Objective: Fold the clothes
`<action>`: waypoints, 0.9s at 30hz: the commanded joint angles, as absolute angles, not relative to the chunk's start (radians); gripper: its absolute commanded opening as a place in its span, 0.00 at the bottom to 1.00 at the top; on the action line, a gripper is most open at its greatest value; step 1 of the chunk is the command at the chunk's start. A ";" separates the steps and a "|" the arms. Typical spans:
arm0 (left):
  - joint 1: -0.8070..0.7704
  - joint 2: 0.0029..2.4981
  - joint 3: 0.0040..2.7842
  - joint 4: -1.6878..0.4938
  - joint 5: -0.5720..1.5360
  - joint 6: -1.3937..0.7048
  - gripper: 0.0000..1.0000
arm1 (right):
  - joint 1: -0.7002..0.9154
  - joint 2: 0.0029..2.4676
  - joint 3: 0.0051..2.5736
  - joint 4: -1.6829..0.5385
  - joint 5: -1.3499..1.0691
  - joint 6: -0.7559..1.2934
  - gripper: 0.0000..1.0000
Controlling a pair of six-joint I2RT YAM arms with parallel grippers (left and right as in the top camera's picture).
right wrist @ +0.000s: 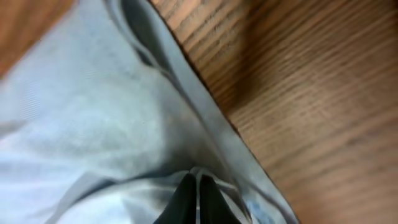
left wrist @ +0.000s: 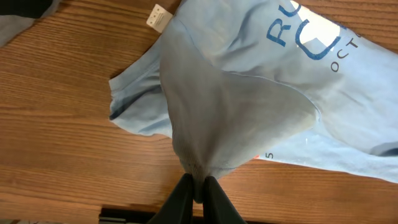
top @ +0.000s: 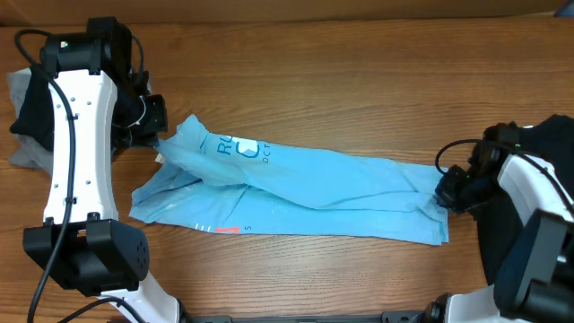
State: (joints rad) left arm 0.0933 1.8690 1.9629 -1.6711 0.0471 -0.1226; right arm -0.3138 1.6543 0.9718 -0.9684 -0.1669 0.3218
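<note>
The wooden bench (top: 359,72) fills the overhead view. A light blue T-shirt (top: 314,193) lies across its middle, stretched into a long, rumpled band. Part of it rests flat on the wood, and a fold runs along its length.

The white left arm (top: 76,152) stands beyond the shirt's left end. The right arm (top: 538,224) comes in from past the shirt's right end.

A heap of black and grey garments (top: 22,117) sits well clear of the shirt, beyond its left end and partly behind the left arm.

The left hand (top: 154,126) is at the shirt's upper left corner. In the left wrist view its fingers (left wrist: 186,196) are pressed together on a gathered peak of blue cloth. That cloth rises off the bench and fans out from the pinch.

The right hand (top: 446,193) is at the opposite end of the shirt. In the right wrist view its fingers (right wrist: 208,193) are closed tight with a ridge of the fabric caught between them, close to the shirt's hem. Bare wood shows just past that edge.

Dark blue lettering (top: 231,149) is printed on the shirt near the end held by the left hand. A small pink print (top: 226,231) shows on the shirt's near edge. A white tag (left wrist: 158,16) sticks out at the collar, just beside the lifted cloth.
</note>
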 commanded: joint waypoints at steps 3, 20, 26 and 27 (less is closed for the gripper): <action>0.098 1.870 1.959 -1.668 0.033 -0.111 0.09 | -0.316 1.549 1.010 -1.015 -0.116 0.331 0.04; 0.098 1.870 1.959 -1.668 0.033 -0.111 0.11 | -0.316 1.545 1.010 -1.213 -0.064 0.371 0.59; 0.098 1.870 1.959 -1.671 0.034 -0.111 0.16 | -0.316 1.545 1.010 -1.135 -0.102 0.347 0.60; 0.098 1.870 1.959 -1.672 0.034 -0.111 0.17 | -0.316 1.545 1.010 -1.120 -0.118 0.337 0.60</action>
State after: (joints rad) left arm 0.0933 1.8690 1.9629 -1.6718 0.0467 -0.1226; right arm -0.3138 1.5555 0.9894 -1.1389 -0.0834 0.3603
